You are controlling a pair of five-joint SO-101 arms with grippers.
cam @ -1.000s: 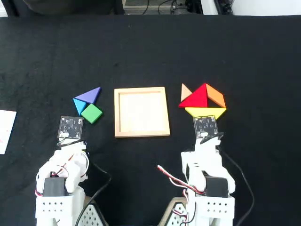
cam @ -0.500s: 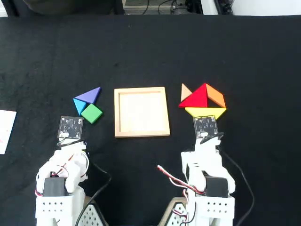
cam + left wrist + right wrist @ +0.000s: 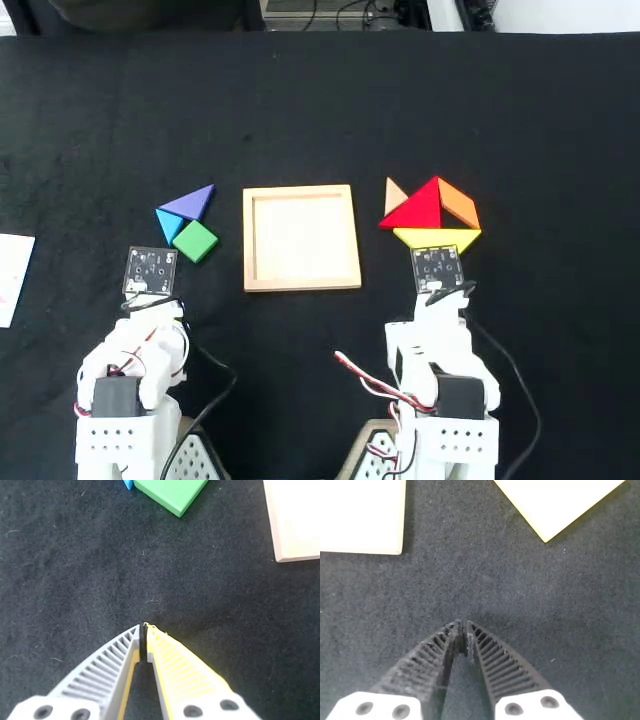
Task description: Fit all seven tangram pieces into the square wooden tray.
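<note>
Tray pale smooth wood; table cover black matt fuzzy cloth; green piece smooth, matt.

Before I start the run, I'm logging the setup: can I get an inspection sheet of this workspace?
Surface: black cloth.
Job's things: wooden tray central; purple triangle, blue triangle, green square on its left; tan triangle, red triangle, orange piece, yellow triangle on its right, all outside it.
Clutter: white paper at the left edge.
Grippers: left gripper and right gripper shut, empty.
Cables: wires by the arm bases.
Surroundings: equipment beyond the far edge.
</note>
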